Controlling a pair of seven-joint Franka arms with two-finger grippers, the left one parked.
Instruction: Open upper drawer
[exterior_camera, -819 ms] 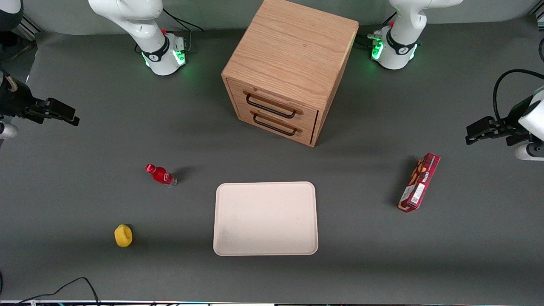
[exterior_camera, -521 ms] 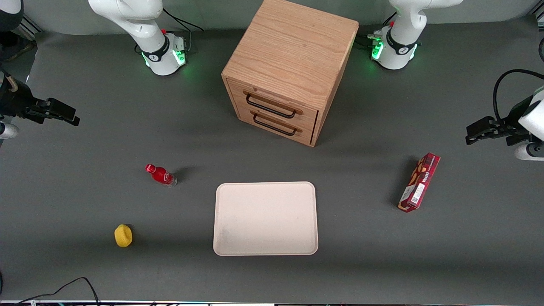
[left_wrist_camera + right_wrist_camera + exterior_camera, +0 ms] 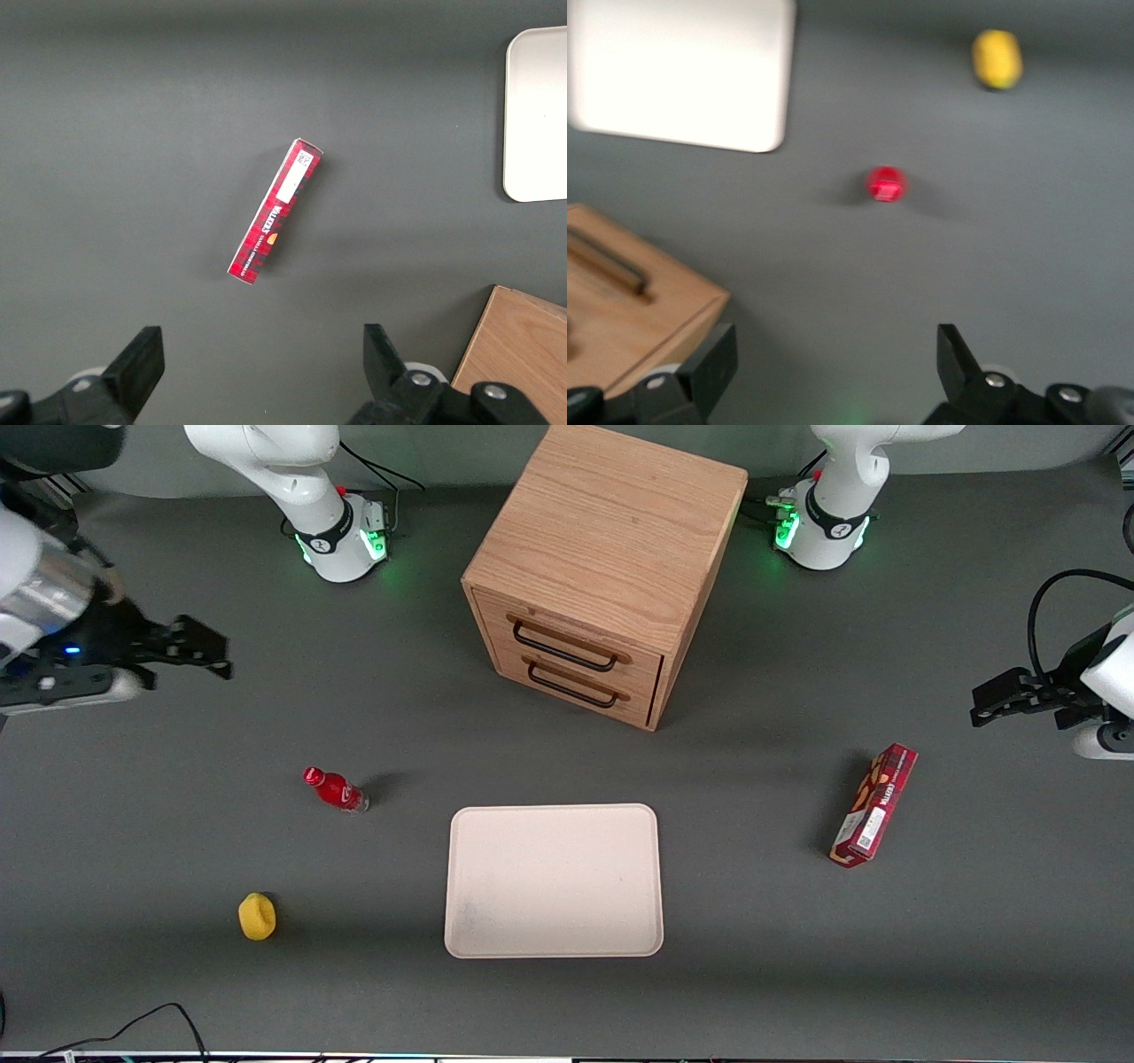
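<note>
Upper drawer [image 3: 567, 644] closed, fingers [image 3: 209, 652] spread, well apart from it

White, rounded arm [image 3: 266, 460] casings on round bases lit green. Black cables trailing from the base. Silver wrist segment with a small blue light. Black gripper [image 3: 190, 651], blocky, jaws spread wide, above the bench.
</note>
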